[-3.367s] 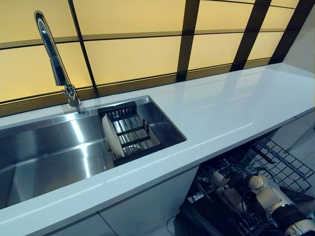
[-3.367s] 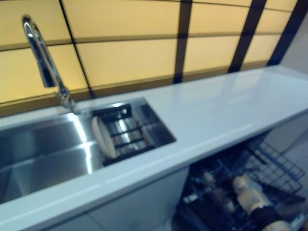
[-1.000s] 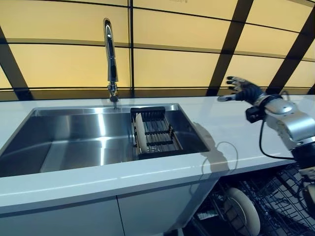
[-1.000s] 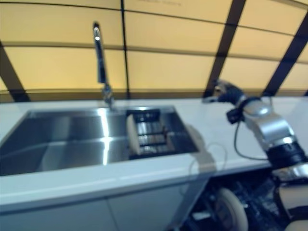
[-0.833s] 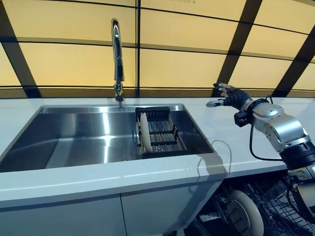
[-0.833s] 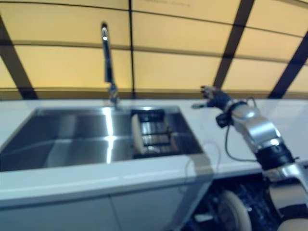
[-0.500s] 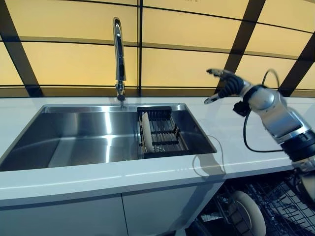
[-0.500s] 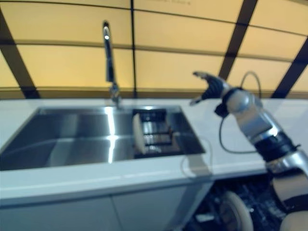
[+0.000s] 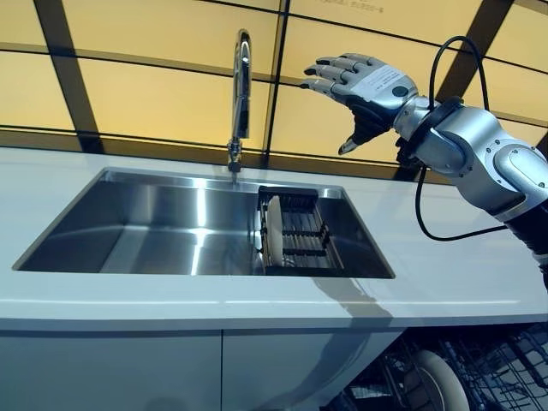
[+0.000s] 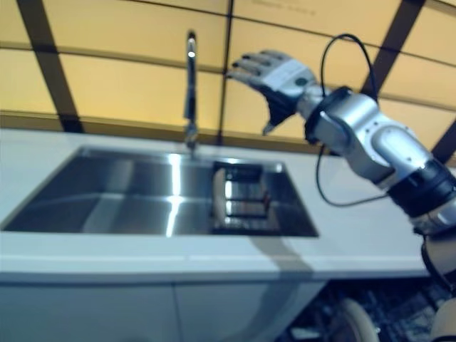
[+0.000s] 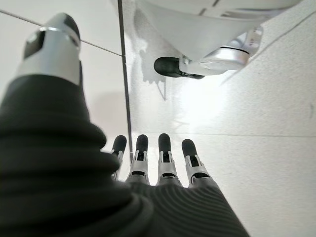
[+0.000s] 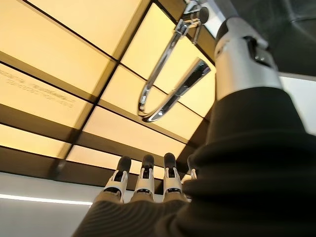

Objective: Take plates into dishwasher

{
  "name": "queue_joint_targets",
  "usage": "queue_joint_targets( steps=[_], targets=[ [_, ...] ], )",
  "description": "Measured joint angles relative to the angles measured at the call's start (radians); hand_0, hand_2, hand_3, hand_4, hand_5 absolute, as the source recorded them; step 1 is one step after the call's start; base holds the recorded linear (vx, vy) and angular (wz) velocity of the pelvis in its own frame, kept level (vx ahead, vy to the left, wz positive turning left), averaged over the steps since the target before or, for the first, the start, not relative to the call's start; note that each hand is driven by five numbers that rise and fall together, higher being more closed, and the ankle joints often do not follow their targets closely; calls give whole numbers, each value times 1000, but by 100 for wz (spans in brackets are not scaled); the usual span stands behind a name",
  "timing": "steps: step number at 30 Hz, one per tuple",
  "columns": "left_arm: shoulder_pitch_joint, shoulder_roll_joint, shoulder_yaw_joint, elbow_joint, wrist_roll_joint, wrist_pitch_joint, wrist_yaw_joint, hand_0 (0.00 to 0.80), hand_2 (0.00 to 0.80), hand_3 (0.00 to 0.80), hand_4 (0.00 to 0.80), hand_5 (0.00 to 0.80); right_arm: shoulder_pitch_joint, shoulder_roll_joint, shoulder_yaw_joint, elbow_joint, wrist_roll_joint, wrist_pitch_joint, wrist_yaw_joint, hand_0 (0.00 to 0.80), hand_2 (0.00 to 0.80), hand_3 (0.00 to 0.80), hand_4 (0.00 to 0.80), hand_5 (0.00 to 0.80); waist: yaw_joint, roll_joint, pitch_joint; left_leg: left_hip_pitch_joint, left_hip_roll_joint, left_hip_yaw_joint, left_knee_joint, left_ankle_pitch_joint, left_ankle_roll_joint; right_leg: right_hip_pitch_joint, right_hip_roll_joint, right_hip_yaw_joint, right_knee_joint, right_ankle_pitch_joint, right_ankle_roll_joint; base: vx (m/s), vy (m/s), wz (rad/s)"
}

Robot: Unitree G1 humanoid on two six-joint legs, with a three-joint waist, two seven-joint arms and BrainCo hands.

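- Risen and swung leftward since half a second ago: right hand [image 9: 370, 86], from beside the counter's back edge to high in front of the yellow wall panels [image 9: 154, 94], close to the faucet [image 9: 241, 86].
- Fingers spread and nearly straight, thumb hanging below, holding nothing.
- Shifted too, the whole picture: camera turn, not a move of the sink [image 9: 128, 227].
- Unmoved in the black rack [image 9: 300, 240] at the sink's right end: white plate [image 9: 274, 232], standing on edge, well below and slightly left of the raised hand.
- Already down in the dishwasher basket [image 9: 479, 377] under the counter [image 9: 445, 282]: another plate [image 9: 435, 385].
- Left hand [image 11: 158, 163] hanging low over the floor, fingers straight, idle.
- Likely meaning: reach for the racked plate under way, descent and grasp not yet done.
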Motion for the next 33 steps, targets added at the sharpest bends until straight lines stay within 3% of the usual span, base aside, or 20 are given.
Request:
queue_joint_targets(
  steps=[12,22,33],
  targets=[
    [11,13,0,-10,0,0,4,0,0,0,0,0,-4,-13,84,-25,-129,-133,21,0,0,0,0,0,30,-17,12,-6,-3,-11,0,1,-1,0,-2,-12,-1,-4,3,7,-5,2],
    [31,32,0,-30,-26,-8,4,0,0,0,0,0,-4,-25,91,-31,-132,-246,40,0,0,0,0,0,49,-35,24,-34,-3,-26,1,7,-4,-18,2,-26,0,-10,0,11,-11,5],
    [44,44,0,-36,-40,-42,-10,0,0,0,0,0,0,-17,128,57,-83,-262,33,0,0,0,0,0,59,-40,58,-75,-2,-42,2,17,-8,-50,9,-30,0,-10,-3,-24,-26,5]
  ],
)
